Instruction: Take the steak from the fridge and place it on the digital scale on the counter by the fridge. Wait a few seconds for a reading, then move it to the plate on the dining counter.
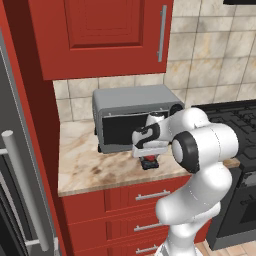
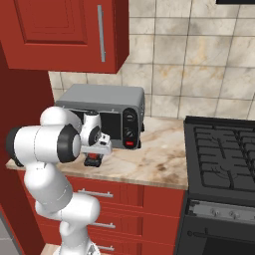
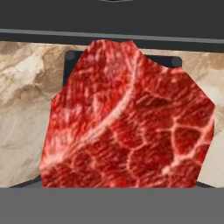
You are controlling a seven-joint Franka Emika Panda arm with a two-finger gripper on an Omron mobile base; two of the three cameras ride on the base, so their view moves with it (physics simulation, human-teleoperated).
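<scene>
The steak (image 3: 127, 118) is at the worktop (image 1: 85, 167), low over the digital scale (image 3: 70, 61), just in front of the toaster oven (image 1: 132, 107). From largest to smallest: the fridge (image 1: 15, 165), dark grey with its long silver bar handle (image 1: 27, 190), stands along the left edge of the left base view. The right base view brings in the black stove (image 2: 221, 154) at the worktop's right end. Red cabinets (image 1: 100, 35) hang above and red drawers (image 1: 135, 200) sit below the beige marbled top. The grey toaster oven stands at the back of the worktop; the right base view shows its knobs and a red button on the right side of its front, which the arm partly hides in the left base view.

The gripper (image 1: 149, 161) points down in front of the oven, with a bit of red meat and a black shape directly below it. In both base views these are too small to tell whether the meat touches the scale. The hand view shows the marbled meat close up, with the black corners of the scale showing behind it on either side and the stone top beyond. The fingertips are covered by the meat, so I cannot tell whether the gripper is clamped on it or spread apart.
</scene>
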